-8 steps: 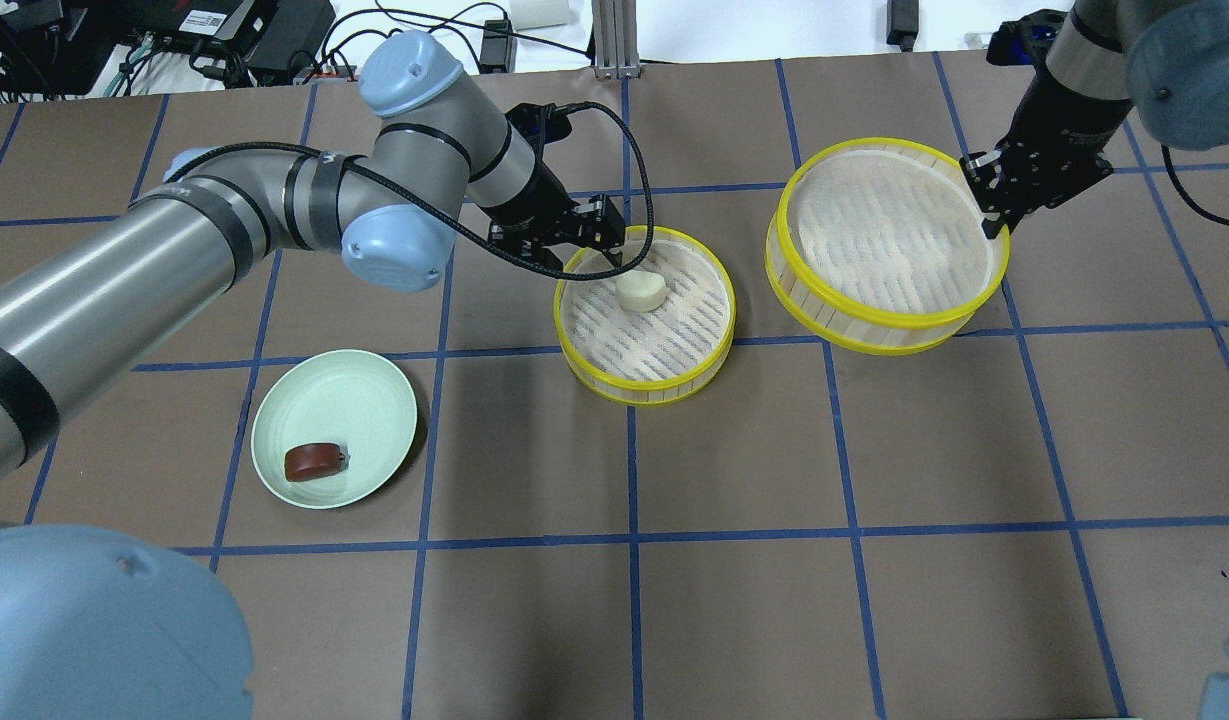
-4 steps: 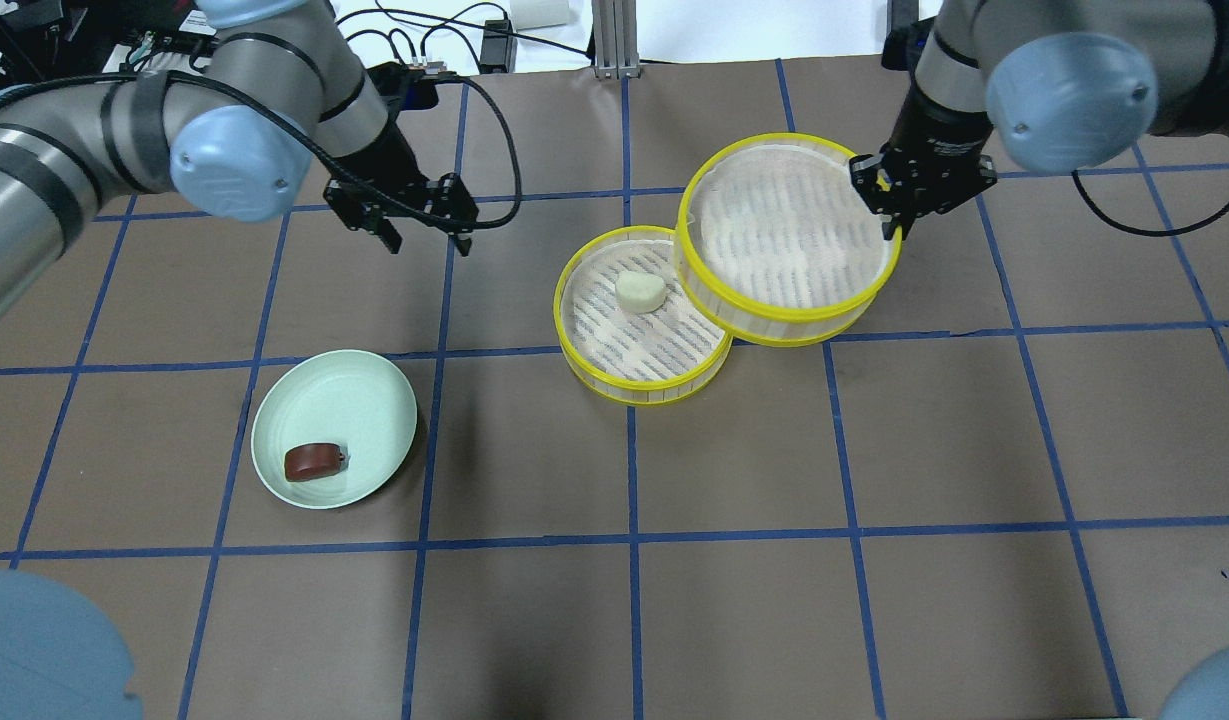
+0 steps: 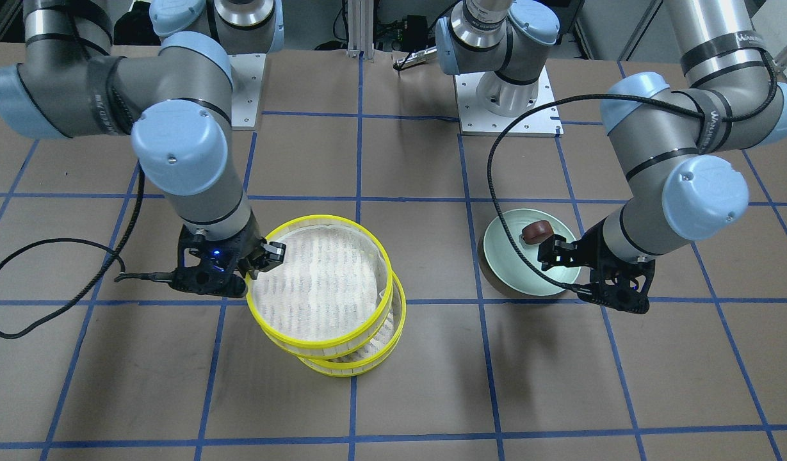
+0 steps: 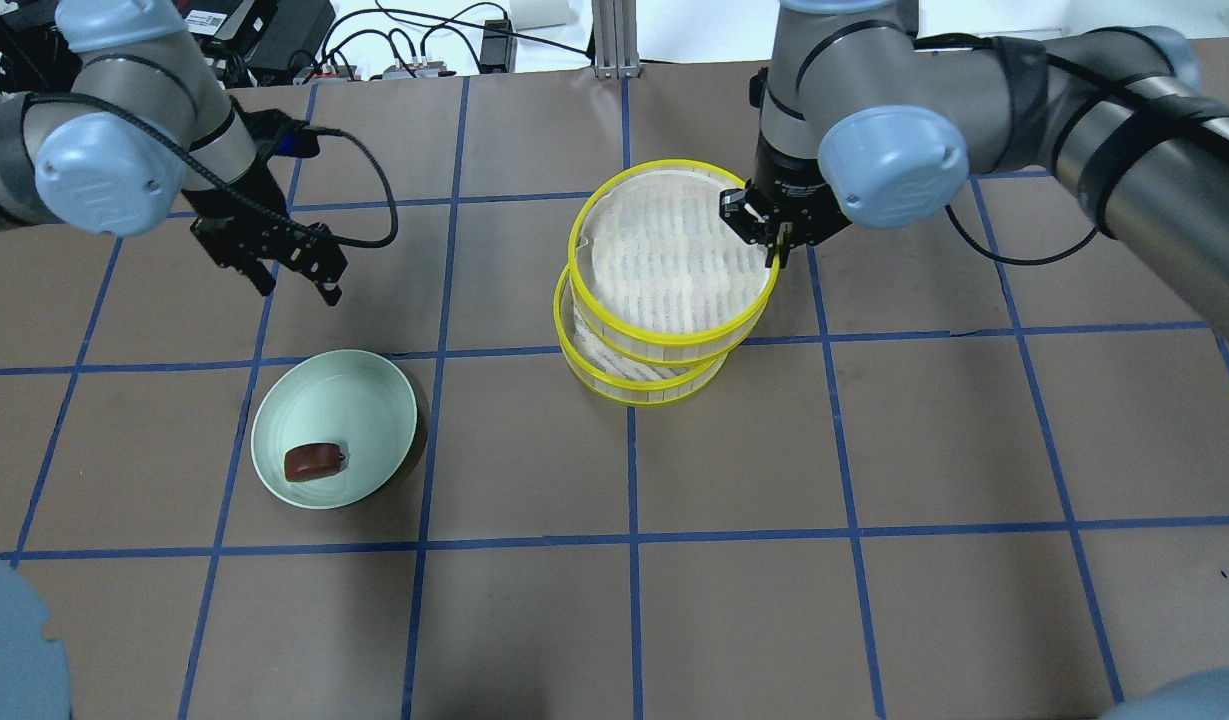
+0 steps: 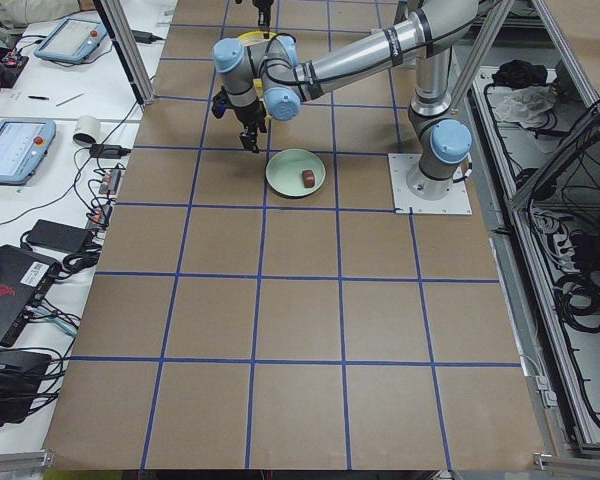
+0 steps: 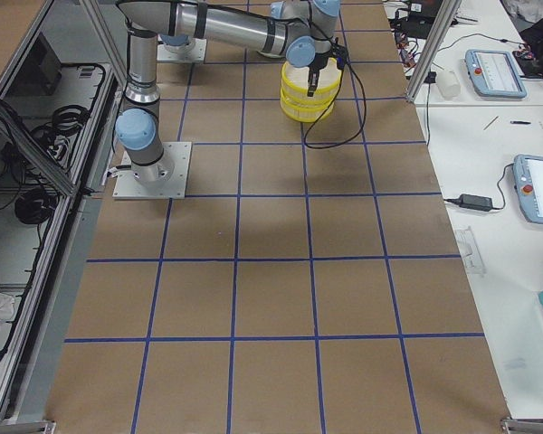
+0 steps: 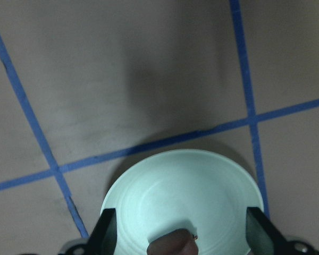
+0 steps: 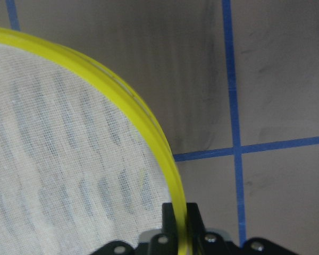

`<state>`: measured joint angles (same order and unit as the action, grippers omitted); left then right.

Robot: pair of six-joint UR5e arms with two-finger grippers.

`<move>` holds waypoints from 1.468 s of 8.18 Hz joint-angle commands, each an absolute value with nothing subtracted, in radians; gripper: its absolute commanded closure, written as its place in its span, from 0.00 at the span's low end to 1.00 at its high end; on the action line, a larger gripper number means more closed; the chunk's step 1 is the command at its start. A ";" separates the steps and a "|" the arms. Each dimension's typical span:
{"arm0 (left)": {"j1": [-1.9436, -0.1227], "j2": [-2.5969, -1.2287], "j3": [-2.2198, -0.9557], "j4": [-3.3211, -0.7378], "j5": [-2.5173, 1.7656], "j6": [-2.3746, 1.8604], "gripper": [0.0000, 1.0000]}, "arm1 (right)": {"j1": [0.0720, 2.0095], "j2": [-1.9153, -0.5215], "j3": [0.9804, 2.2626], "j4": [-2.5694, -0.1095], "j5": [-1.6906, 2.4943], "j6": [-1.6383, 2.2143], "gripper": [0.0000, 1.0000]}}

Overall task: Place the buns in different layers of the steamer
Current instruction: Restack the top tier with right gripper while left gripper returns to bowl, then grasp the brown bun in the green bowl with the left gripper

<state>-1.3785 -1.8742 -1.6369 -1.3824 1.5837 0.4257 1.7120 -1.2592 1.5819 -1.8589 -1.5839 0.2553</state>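
My right gripper (image 4: 771, 235) is shut on the yellow rim of the upper steamer tray (image 4: 664, 265) and holds it over the lower tray (image 4: 639, 385), slightly offset. The wrist view shows the fingers (image 8: 170, 215) pinching the rim. The upper tray floor is bare. The cream-white bun is hidden under it. The brown bun (image 4: 314, 461) lies on the pale green plate (image 4: 344, 400). My left gripper (image 4: 301, 288) is open and empty, above the table just beyond the plate. Its wrist view shows the brown bun (image 7: 173, 243) between the open fingers, lower down.
The brown table has blue tape grid lines. Cables and electronics (image 4: 274, 40) lie past its far edge. From the front, the stacked trays (image 3: 319, 288) and the plate (image 3: 515, 256) are about one grid square apart.
My right arm has carried the upper tray leftward until it sits over the lower tray, covering the white bun. My left gripper has moved left, away from the lower tray, toward the plate.
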 commanded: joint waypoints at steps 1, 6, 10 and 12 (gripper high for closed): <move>-1.246 -1.873 -1.811 -1.396 1.586 0.448 0.09 | 1.759 -1.220 1.588 -1.878 -1.577 0.305 1.00; -1.232 -1.891 -1.882 -1.483 1.560 0.393 0.10 | 1.755 -1.198 1.588 -1.893 -1.572 0.316 1.00; -1.239 -1.920 -1.884 -1.479 1.559 0.345 0.15 | 1.756 -1.184 1.592 -1.904 -1.569 0.325 1.00; -1.239 -1.940 -1.884 -1.476 1.562 0.345 0.17 | 1.756 -1.183 1.592 -1.905 -1.569 0.325 1.00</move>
